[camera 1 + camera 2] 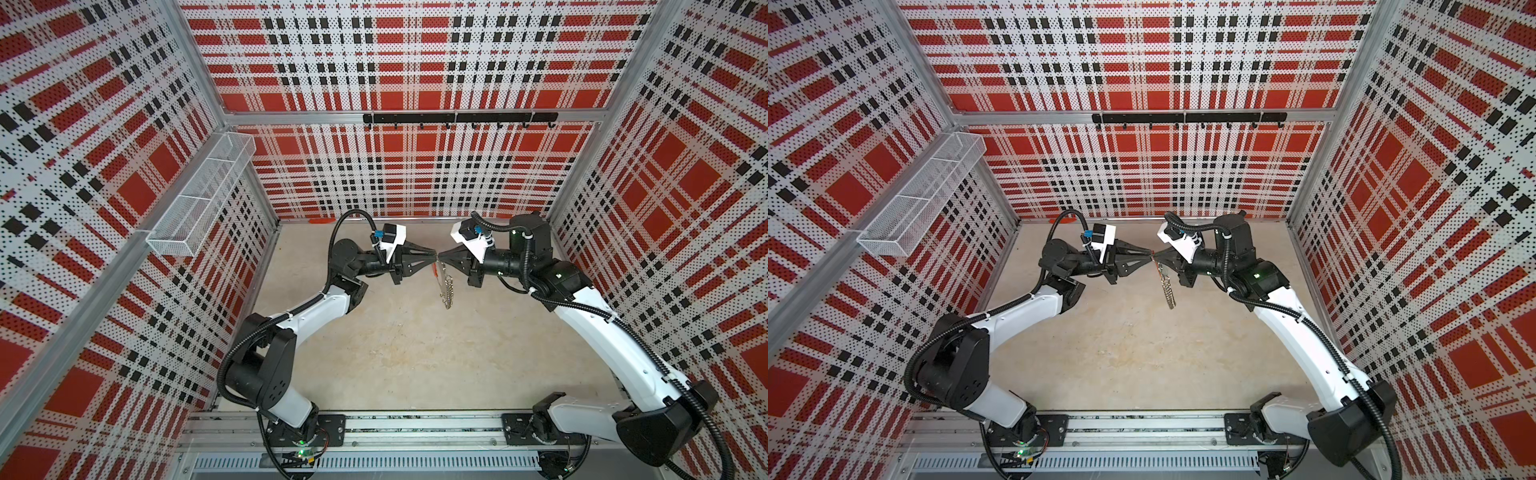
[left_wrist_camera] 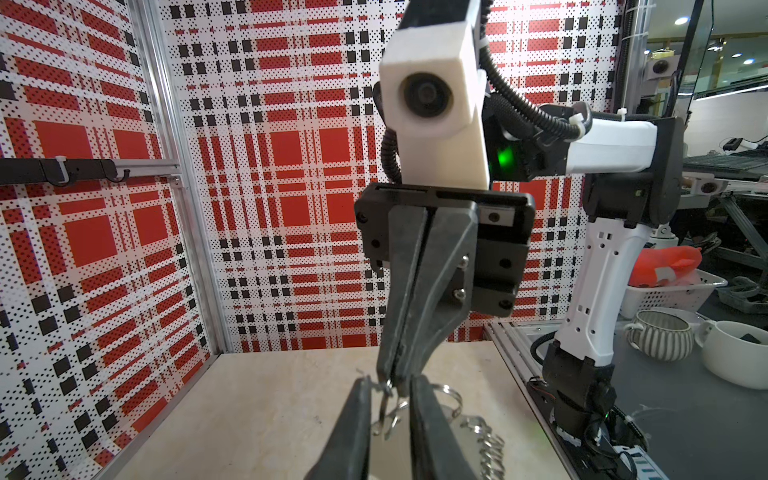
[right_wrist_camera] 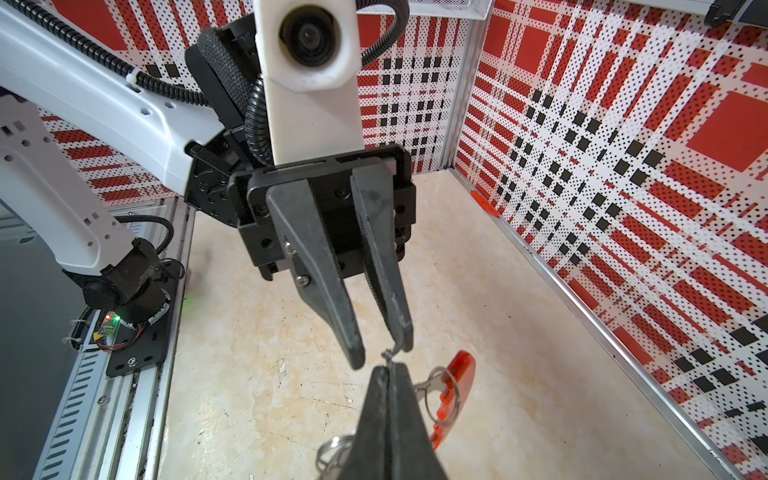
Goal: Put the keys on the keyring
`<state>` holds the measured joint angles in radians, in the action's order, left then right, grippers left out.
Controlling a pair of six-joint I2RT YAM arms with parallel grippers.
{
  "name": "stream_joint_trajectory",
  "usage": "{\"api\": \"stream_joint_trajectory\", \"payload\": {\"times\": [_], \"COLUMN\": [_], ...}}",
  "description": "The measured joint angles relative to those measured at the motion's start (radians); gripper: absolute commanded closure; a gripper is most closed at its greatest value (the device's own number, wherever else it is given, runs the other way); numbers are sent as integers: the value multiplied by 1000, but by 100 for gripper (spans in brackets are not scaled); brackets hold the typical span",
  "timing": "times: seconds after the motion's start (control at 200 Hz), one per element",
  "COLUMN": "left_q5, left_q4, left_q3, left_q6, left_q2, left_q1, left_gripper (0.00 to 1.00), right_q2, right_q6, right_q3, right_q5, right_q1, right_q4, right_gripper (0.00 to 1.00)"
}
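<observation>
Keyring: suspended above the counter near its centre. In both top views it hangs toward 6 o'clock from the right pincer. The right pincer is pressed together on a thin wire at the top of the hoop. This grip leaves the small wire loops and the red curved segment hanging free below, accessible for threading.

The left pincer faces it tip to tip and is slightly spread. One finger touches the wire, but nothing is clamped. Judgement: it is placed to work a loop.

The keys cannot be located in any view.

Surroundings:
- Orange-red strip: at 11 o'clock on the counter's edge, well apart.
- Wire basket: on the wall at 9 o'clock.
- Hook rail: at 12 o'clock.

None of these lies between the pincers.
</observation>
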<state>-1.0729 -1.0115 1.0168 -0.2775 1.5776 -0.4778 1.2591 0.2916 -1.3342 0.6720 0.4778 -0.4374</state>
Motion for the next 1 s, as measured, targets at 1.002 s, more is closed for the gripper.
{"api": "stream_joint_trajectory", "payload": {"times": [1.002], "left_q5": [-21], "left_q4": [5], "left_q3": [5], "left_q6": [-32], "left_q2": [19], "left_q1": [2], "left_gripper": [89], "right_q2": [16], "right_q6": [0], "right_q3": [-29], "right_q5": [5], "right_q1": [13], "right_q4": [0], "right_gripper": [100]}}
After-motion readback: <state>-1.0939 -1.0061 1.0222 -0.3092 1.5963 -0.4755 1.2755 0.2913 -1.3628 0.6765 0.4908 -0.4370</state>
